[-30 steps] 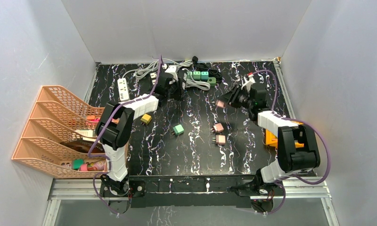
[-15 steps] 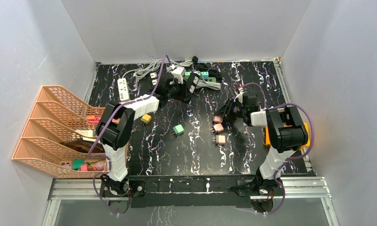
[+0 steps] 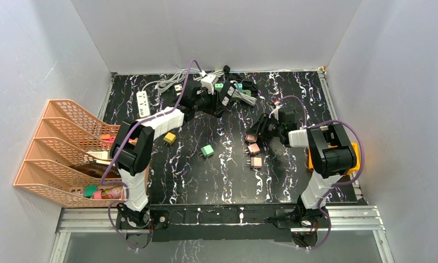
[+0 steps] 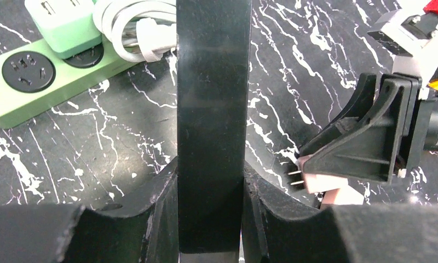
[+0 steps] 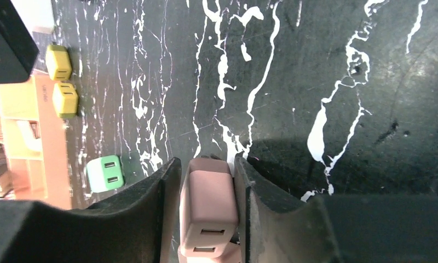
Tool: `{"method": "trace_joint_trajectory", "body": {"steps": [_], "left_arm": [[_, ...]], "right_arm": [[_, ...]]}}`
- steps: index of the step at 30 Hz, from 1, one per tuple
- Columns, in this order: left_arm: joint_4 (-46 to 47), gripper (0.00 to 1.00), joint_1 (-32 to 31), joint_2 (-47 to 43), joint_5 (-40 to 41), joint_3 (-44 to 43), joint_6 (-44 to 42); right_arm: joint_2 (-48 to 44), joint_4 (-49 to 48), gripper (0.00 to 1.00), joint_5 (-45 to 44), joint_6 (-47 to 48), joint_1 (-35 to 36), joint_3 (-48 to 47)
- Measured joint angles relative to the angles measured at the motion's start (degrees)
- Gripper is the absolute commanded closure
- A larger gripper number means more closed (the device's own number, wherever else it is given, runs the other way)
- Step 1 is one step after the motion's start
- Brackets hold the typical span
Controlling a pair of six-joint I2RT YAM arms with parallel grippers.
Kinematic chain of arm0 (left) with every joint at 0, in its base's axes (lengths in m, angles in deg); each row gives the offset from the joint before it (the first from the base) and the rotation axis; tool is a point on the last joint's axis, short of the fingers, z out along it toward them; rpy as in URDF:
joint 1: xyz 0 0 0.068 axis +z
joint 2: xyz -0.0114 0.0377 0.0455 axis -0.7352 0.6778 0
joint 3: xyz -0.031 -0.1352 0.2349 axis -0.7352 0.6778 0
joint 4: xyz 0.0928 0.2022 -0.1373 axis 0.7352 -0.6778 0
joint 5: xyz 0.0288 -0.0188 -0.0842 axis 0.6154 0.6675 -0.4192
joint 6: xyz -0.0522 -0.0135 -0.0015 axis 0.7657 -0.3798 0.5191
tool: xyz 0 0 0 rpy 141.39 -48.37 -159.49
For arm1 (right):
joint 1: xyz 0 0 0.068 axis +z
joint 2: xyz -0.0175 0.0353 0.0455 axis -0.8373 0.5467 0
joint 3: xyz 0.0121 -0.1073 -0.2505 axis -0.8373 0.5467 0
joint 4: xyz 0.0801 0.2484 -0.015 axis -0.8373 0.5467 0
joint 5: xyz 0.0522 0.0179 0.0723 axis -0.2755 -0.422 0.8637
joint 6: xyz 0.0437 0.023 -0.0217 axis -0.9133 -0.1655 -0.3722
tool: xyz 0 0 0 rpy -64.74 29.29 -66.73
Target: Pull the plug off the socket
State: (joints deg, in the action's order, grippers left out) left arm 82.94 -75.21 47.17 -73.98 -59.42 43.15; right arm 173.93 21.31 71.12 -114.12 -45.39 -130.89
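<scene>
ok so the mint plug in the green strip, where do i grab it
Grip the mint plug by its blocky body, coming from above: it stands out of the green strip, which lies flat, sockets up. Probably pinch across the strip's width, since the white cable crowds it lengthwise.

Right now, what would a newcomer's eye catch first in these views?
The left gripper clamped on a black power strip at the table's far middle, beside a green strip. Then the right gripper pinching a pink plug next to other pink plugs mid-table. The orange file rack on the left stands out too.
</scene>
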Motion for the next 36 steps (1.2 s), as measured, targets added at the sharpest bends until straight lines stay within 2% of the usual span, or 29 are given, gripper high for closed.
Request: {"method": "trace_joint_trajectory", "body": {"steps": [2, 3, 5, 6, 7, 16, 19, 22, 27, 33, 36], "left_arm": [[-0.22, 1.00, 0.00, -0.02, -0.31, -0.63, 0.00], [-0.48, 1.00, 0.00, -0.02, -0.50, -1.07, 0.00], [-1.01, 1.00, 0.00, -0.02, -0.90, -1.77, 0.00], [-1.31, 1.00, 0.00, -0.02, -1.07, -2.10, 0.00], [-1.57, 1.00, 0.00, -0.02, -1.25, -2.38, 0.00], [-1.75, 0.97, -0.11, -0.02, -3.10, -3.91, 0.00], [-2.03, 0.96, -0.37, 0.61, -3.15, -7.19, -0.04], [-2.08, 0.95, -0.70, 4.13, -3.43, -15.76, -0.22], [3.08, 0.91, -1.60, 13.75, -5.90, -31.95, 0.33], [7.67, 0.81, -4.39, 32.63, -11.52, -57.11, 4.02], [10.16, 0.79, -6.23, 37.75, -12.00, -60.76, 5.35]], "right_arm": [[-1.07, 1.31, 0.42, -1.95, 0.70, 0.85, 0.00], [-1.95, 2.32, 0.28, -3.45, 1.29, 1.33, 0.00], [-3.87, 4.76, 0.10, -6.43, 1.73, 2.29, 0.00], [-4.85, 5.27, 0.04, -7.39, 2.10, 2.60, -0.09], [-6.21, 6.08, 0.02, -9.38, 2.56, 2.99, -0.11], [-21.09, 8.92, 0.01, -23.45, 2.67, 2.82, 4.35], [-27.76, 8.85, 0.02, -27.80, 2.49, 2.80, 6.25], [-34.01, 8.79, 0.02, -31.69, 2.49, 2.73, 7.52], [-42.95, 8.35, 0.02, -36.41, 3.04, 2.43, 9.49], [-49.13, 8.37, 0.02, -39.06, 3.82, 2.36, 10.69], [-51.19, 8.66, 0.02, -39.58, 3.91, 2.38, 11.28]]}}
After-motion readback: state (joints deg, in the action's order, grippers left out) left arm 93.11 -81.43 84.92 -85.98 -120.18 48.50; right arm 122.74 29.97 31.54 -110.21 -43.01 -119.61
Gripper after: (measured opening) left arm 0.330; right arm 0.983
